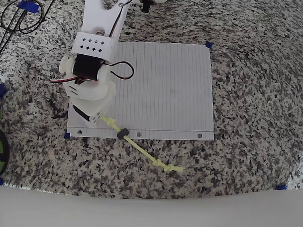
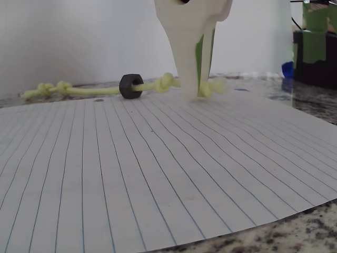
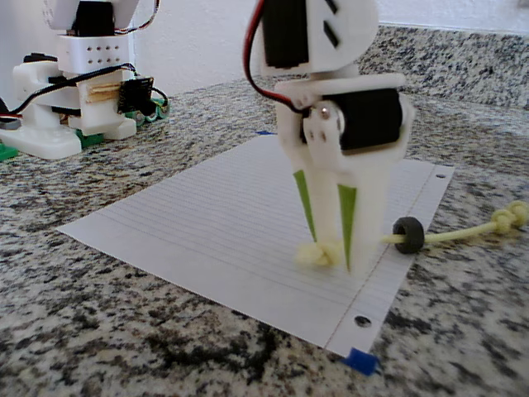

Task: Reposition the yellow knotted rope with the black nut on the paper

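Two fingers (image 3: 326, 248) of mine pinch one knotted end of the thin pale yellow rope (image 1: 142, 150) near the white lined paper's (image 1: 162, 89) punched edge; its small black nut (image 1: 123, 134) sits there, the rest trailing onto the granite surface (image 1: 251, 97), ready for dragging inward.

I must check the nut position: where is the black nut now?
In the overhead view the black nut sits on the yellow knotted rope at the paper's bottom edge, right of the gripper.

Rope (image 1: 140, 147) end on paper (image 1: 162, 89) edge, nut (image 1: 123, 134) at edge, rest trailing onto counter (image 1: 251, 97)
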`<state>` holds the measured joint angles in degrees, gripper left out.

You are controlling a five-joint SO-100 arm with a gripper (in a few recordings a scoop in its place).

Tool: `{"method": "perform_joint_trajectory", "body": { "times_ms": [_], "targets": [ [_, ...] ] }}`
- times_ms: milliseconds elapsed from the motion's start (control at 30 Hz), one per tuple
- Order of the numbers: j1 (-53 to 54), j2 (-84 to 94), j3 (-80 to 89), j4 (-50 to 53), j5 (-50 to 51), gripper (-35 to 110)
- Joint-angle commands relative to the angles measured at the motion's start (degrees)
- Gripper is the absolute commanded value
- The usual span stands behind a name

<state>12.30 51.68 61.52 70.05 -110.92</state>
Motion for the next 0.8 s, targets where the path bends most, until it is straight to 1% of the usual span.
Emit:
{"method": "perform_joint_trajectory", "body": {
  "times_ms": [0, 67, 167, 400, 533, 767],
  "targets": [
    [-0.44, 0.44, -0.97, 2.46, 0.7, 35],
    [-0.53, 0.79, -0.97, 2.46, 0.88, 35],
    [-0.44, 1.23, -0.97, 2.11, 0.26, 46],
    [-1.23, 0.79, -0.88, 2.02, 0.53, 47],
    [-3.6, 0.44, -0.88, 4.57, 0.62, 47],
    [-3.25, 1.32, -0.88, 4.75, 0.18, 46]
  ]
}}
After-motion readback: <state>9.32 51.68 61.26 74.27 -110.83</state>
